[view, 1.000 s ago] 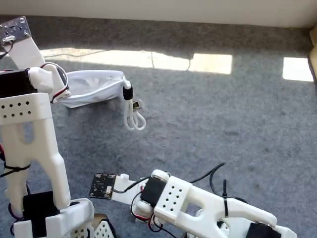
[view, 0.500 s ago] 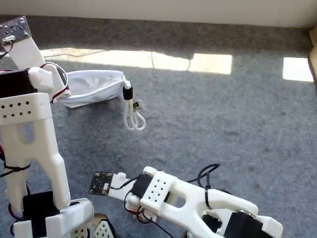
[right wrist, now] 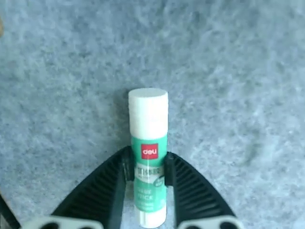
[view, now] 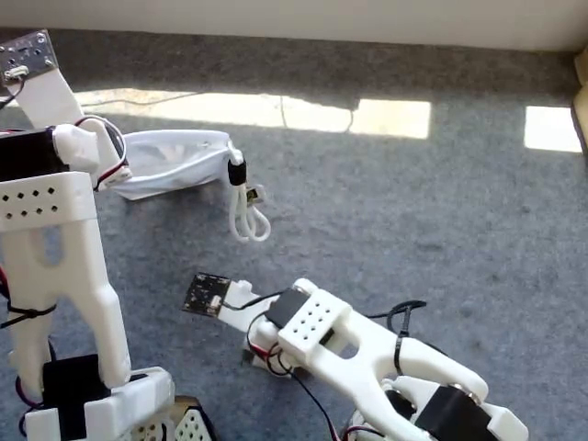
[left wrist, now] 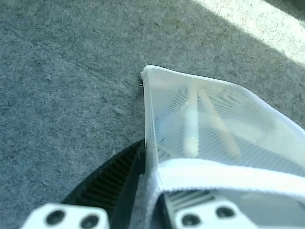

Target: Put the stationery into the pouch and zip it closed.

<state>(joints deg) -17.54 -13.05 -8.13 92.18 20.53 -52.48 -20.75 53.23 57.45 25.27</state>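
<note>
Left gripper [left wrist: 148, 168]: fingers pinch white mesh pouch [left wrist: 214, 129] edge. Right gripper [right wrist: 147, 164]: fingers pinch green-white glue stick [right wrist: 148, 125].

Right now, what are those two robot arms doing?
The left pincer is clamped on the edge of the white mesh pouch, which has a couple of pen-like things inside. The right pincer grips a green-and-white glue stick, apart from the pouch and not yet put in.

Grey felt-covered table [view: 441, 211] is overlooked from above by the high camera. White mesh pouch [left wrist: 214, 129], framed close from the left wrist, is shared with it. Right wrist camera is pointed down, close to the surface.
</note>
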